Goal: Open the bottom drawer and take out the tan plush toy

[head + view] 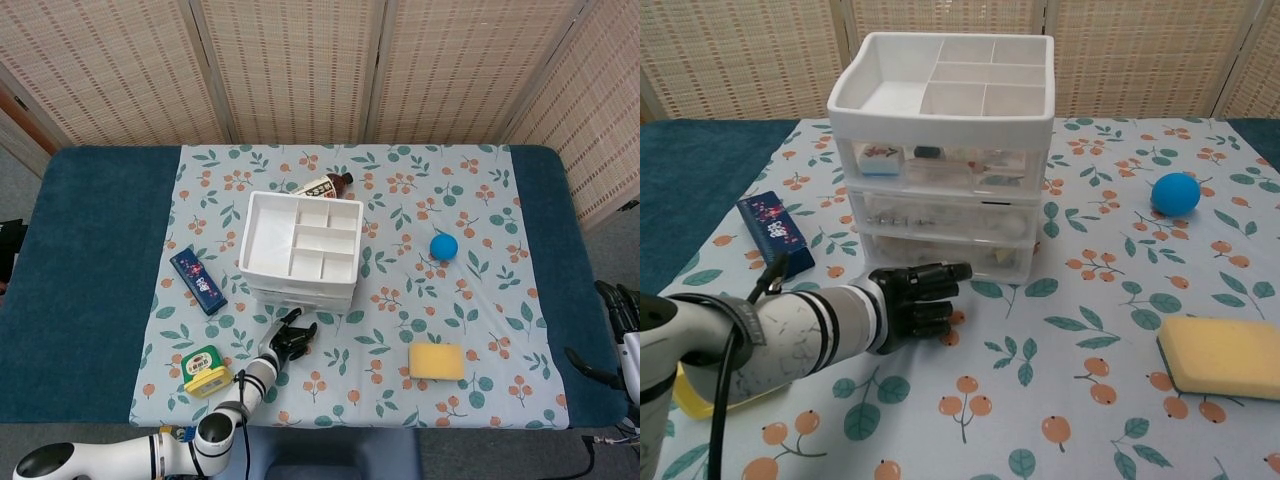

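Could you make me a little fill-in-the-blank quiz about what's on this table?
1. The bottom drawer of the white drawer unit is ____.
2. The ball on the flowered cloth is ____ in colour.
3. The left hand holds ____.
4. The sponge is ____ in colour.

Missing words: closed; blue; nothing; yellow

Two cameras, one high and one low.
The head view looks steeply down from above the near table edge, taking in the whole table (90, 300) and back screens. The chest view sits low and close, facing the drawer unit (940, 160) front-on. Both share the drawer unit (300, 250), blue ball (444, 246) and yellow sponge (436, 361).
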Controlling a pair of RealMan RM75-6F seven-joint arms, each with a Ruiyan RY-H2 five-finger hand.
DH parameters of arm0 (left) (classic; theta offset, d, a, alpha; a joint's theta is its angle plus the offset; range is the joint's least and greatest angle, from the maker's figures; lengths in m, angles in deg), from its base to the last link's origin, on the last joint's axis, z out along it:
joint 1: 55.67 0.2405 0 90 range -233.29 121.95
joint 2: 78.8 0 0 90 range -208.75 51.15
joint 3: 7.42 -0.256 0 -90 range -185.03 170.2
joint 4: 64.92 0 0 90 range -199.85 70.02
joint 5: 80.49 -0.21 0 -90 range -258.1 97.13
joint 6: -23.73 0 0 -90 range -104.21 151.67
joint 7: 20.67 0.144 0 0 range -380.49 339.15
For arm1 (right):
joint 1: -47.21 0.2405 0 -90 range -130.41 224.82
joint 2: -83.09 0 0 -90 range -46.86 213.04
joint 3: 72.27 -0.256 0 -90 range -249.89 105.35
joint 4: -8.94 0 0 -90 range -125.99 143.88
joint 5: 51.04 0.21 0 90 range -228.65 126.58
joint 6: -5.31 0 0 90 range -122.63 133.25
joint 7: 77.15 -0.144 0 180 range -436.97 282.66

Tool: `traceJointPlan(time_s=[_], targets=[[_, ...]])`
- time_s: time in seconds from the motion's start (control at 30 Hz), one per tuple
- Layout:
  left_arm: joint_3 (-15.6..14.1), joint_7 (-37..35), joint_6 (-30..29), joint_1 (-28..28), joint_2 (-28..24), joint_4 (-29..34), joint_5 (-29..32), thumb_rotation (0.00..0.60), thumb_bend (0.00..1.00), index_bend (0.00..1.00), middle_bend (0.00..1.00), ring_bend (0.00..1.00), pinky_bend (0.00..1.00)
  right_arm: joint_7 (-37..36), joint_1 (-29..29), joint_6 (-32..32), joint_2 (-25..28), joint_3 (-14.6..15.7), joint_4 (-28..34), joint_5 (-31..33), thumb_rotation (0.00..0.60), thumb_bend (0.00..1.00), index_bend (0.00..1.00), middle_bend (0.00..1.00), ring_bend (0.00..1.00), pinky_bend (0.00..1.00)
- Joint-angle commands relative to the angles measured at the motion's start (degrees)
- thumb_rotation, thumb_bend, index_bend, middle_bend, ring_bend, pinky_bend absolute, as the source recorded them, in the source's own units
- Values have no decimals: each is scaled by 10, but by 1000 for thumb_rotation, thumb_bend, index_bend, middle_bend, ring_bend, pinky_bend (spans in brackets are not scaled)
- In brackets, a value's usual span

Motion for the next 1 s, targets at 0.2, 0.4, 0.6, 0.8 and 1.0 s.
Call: traceJointPlan(time_s=[0.2, 0.4, 0.6, 0.8, 1.0], targets=[[0, 7, 7, -6, -2, -4, 13, 600, 446, 269, 1000, 1000, 1000, -2, -2, -1, -1, 0, -1, 1, 600, 229, 0, 74, 0, 0], [-2, 11, 12, -9, -4, -4, 18, 600, 455, 287, 1000, 1000, 1000, -2, -1, 1, -1, 0, -2, 2, 600, 230, 0, 73, 0, 0], [-7, 13, 12, -7, -6, 1, 19, 600, 459, 296, 1000, 1000, 1000, -3, -1, 2, -2, 0, -3, 1, 600, 229, 0, 74, 0, 0], [-14, 12, 14, -1, -11, 8, 17, 600, 460, 300, 1000, 1000, 1000, -3, -1, 1, -3, 0, -4, 0, 600, 230, 0, 74, 0, 0], [-21, 10, 13, 7, -15, 21, 10, 600, 460, 300, 1000, 1000, 1000, -4, -1, 0, -3, 1, -4, -1, 600, 229, 0, 74, 0, 0]])
